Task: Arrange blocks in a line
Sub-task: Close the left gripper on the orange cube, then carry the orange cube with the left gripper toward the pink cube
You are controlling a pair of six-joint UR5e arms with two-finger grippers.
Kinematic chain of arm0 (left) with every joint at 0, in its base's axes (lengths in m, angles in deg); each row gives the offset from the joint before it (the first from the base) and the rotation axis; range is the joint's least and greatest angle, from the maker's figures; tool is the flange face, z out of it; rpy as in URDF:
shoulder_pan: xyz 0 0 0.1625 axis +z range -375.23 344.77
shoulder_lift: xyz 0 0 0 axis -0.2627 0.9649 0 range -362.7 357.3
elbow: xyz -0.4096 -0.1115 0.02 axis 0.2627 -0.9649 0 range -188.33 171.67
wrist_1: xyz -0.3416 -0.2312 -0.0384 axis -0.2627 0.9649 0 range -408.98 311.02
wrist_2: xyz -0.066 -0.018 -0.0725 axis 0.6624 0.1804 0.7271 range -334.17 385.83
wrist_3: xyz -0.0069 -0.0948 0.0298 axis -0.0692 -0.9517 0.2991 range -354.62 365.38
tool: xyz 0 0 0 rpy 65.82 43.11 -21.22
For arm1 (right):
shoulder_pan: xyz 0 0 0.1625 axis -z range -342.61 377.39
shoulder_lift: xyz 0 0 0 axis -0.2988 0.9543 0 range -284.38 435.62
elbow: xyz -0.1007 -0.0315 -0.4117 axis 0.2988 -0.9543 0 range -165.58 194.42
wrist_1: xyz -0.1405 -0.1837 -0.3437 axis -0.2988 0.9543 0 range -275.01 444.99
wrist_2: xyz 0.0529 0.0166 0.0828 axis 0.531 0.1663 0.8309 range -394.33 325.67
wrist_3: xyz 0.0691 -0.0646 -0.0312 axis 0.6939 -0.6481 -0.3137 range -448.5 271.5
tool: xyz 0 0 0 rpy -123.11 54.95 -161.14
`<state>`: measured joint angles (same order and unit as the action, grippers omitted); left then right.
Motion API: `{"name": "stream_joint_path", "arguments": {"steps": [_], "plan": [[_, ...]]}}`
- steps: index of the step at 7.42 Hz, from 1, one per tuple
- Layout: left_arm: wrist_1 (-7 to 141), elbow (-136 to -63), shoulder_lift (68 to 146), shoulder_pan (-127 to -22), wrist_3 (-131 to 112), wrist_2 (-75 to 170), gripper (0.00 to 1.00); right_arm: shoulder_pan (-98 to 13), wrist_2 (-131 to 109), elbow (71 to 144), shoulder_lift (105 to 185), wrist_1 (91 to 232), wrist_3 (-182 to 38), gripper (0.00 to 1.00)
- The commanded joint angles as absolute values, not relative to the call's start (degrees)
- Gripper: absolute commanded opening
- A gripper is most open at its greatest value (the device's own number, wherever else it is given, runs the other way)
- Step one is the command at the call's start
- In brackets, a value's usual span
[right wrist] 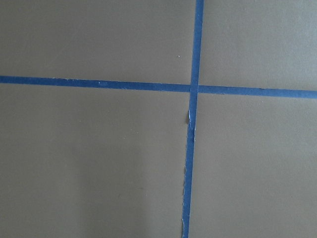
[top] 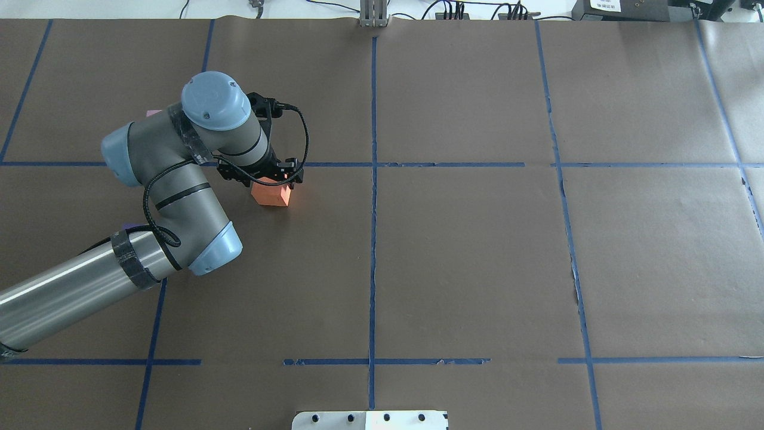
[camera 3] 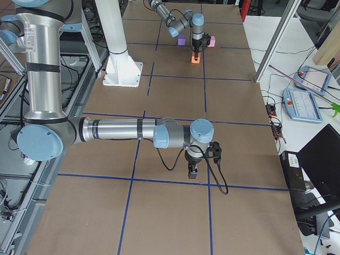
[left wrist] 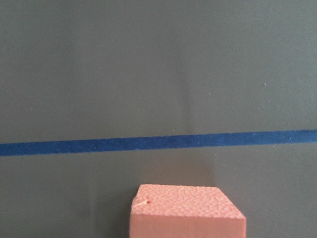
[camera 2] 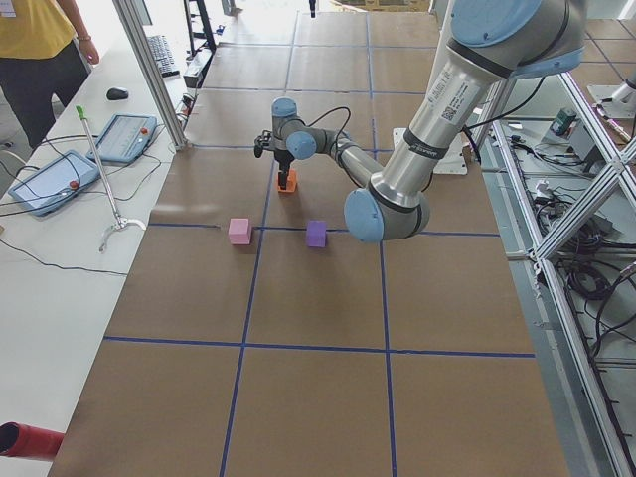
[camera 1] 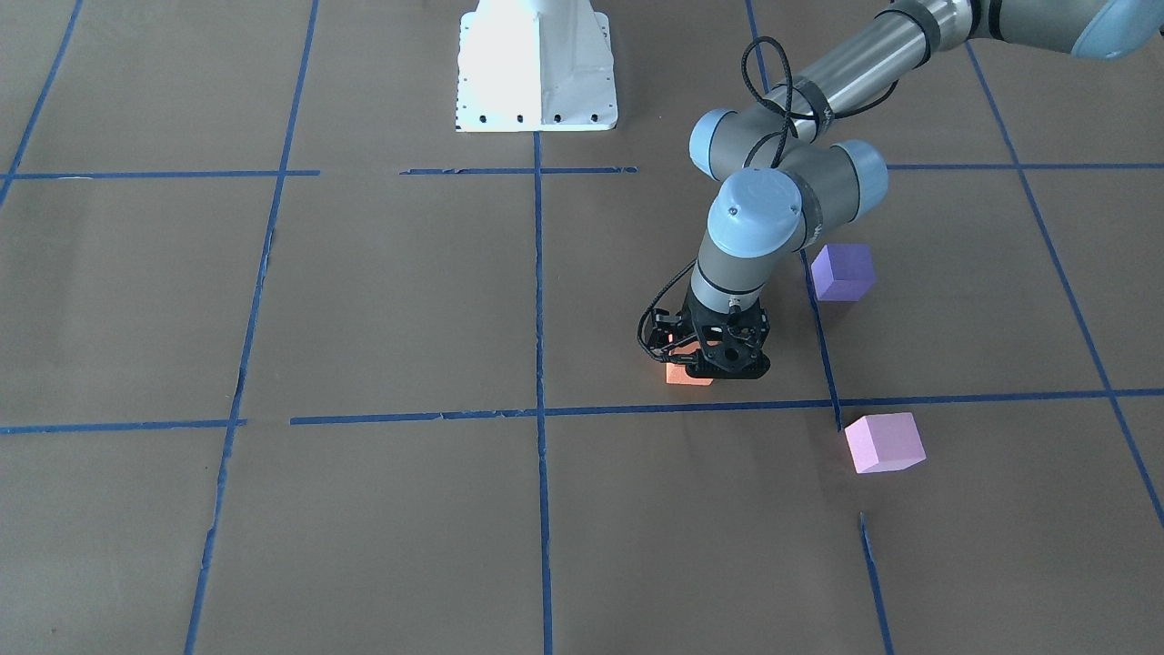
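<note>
The orange block point(camera 1: 684, 374) sits on the brown paper just behind a blue tape line. My left gripper point(camera 1: 720, 366) points straight down onto it, fingers at its sides; I cannot tell whether they grip it. The block also shows in the overhead view point(top: 271, 195), under the left gripper point(top: 270, 179), and at the bottom of the left wrist view point(left wrist: 187, 210). The violet-purple block point(camera 1: 843, 271) and the light pink block point(camera 1: 884, 442) lie apart beside that arm. My right gripper point(camera 3: 192, 171) hangs over bare paper far away; it is empty, but I cannot tell whether it is open or closed.
The robot's white base plate point(camera 1: 536, 64) stands at the table's middle edge. Blue tape lines point(top: 373, 179) split the brown paper into squares. An operator point(camera 2: 40, 50) stands beyond the table by tablets and a pole.
</note>
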<state>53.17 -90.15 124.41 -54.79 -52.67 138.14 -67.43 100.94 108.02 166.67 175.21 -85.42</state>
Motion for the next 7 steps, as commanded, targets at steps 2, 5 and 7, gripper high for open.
{"name": "stream_joint_path", "arguments": {"steps": [2,5,7], "plan": [[54.29,-89.10,124.39,-54.78,-52.63,138.24,0.37,-67.43,100.94,108.02,166.67,175.17,-85.42,1.00],[48.37,-97.75,123.86,-60.80,-52.19,141.55,0.09,-67.43,100.94,108.02,166.67,175.17,-85.42,1.00],[45.77,-103.05,118.29,-64.96,-51.58,142.99,0.11,-67.43,100.94,108.02,166.67,175.17,-85.42,1.00]]}}
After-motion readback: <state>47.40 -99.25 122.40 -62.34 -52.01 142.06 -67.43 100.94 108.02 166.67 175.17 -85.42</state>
